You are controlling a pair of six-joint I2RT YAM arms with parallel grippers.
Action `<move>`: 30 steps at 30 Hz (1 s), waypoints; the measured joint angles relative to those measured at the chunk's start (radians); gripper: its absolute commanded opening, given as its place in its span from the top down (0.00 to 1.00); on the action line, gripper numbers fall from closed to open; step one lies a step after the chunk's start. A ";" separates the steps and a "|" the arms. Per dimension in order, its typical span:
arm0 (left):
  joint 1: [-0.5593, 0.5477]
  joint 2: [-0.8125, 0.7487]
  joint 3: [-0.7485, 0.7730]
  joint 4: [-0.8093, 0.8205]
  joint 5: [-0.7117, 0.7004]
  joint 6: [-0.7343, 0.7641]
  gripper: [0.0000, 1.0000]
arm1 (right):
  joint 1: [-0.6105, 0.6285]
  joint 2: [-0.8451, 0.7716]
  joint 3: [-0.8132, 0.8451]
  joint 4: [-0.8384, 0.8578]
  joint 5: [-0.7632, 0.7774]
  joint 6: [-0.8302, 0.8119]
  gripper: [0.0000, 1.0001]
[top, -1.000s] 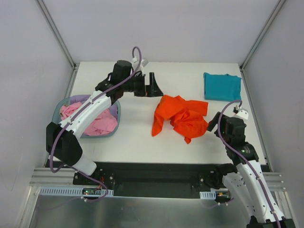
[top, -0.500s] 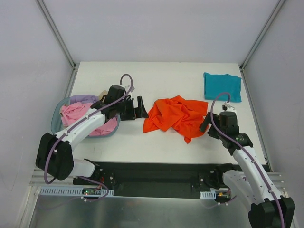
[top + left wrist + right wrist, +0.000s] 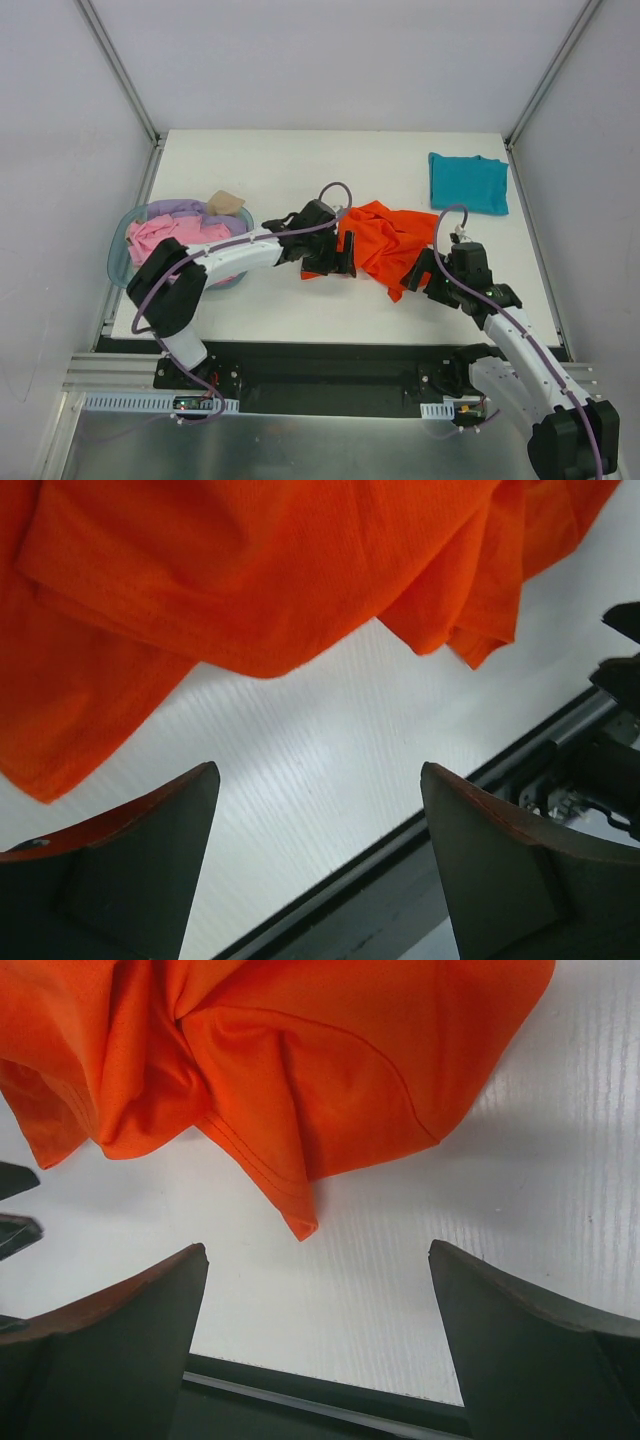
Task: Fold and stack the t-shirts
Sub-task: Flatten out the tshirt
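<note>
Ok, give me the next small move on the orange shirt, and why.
Probably ease the left gripper and right gripper forward to pinch the near edges of the orange t-shirt: both stand open and empty beside it, and it lies crumpled.

The left arm stretched low toward the right, and the left tool (image 3: 335, 255) stood with its jaws wide apart, gripping nothing. The right arm leaned forward; the right tool (image 3: 418, 275) pointed leftward, equally wide and empty.

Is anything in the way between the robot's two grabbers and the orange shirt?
No. Only bare table lies between the open left gripper, the open right gripper and the orange shirt.
</note>
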 measured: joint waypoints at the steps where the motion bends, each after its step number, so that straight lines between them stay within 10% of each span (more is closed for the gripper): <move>1: -0.010 0.032 0.017 0.003 -0.015 -0.007 0.31 | 0.000 0.000 0.000 0.000 0.000 0.000 0.03; 5: -0.033 0.142 0.086 0.005 -0.064 -0.023 0.47 | 0.000 -0.001 0.000 -0.001 0.005 -0.001 0.03; 21: -0.062 0.308 0.198 0.008 -0.145 -0.060 0.58 | 0.000 -0.015 0.000 -0.016 0.031 -0.019 0.03; 30: -0.081 0.364 0.270 -0.024 -0.218 -0.078 0.87 | 0.000 -0.011 0.000 -0.015 0.031 -0.026 0.03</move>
